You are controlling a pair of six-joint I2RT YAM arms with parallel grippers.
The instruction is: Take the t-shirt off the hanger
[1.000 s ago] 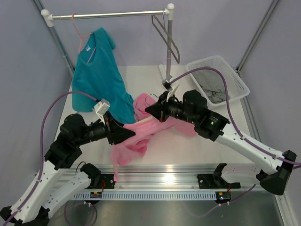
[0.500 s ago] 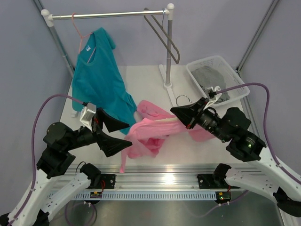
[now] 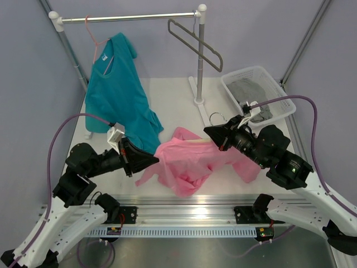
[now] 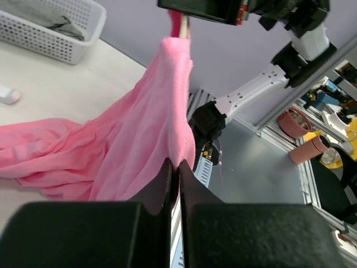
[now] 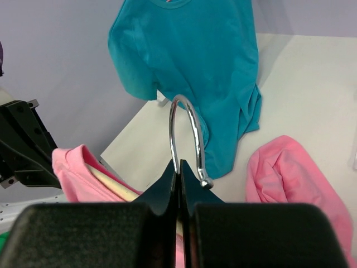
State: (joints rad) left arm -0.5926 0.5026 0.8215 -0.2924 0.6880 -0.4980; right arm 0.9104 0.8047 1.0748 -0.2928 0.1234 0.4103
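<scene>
A pale table [image 3: 173, 97] fills the top view, with a teal shirt [image 3: 120, 95] hanging from the rail [image 3: 128, 18] at upper left. At centre frame the pink t-shirt [image 3: 187, 162] lies bunched on the table between the two arms, its fabric drawn up toward each. A white basket [image 3: 283, 96] holding grey cloth sits at right of centre. The cream hanger [image 5: 114, 185] has one arm inside the t-shirt's collar, and its metal hook [image 5: 184, 131] curves upward. The right gripper [image 5: 179, 167] is clamped on the hanger at the hook's base, jaws pressed together. The left gripper [image 4: 174, 164] pinches the t-shirt's edge, jaws closed tight.
</scene>
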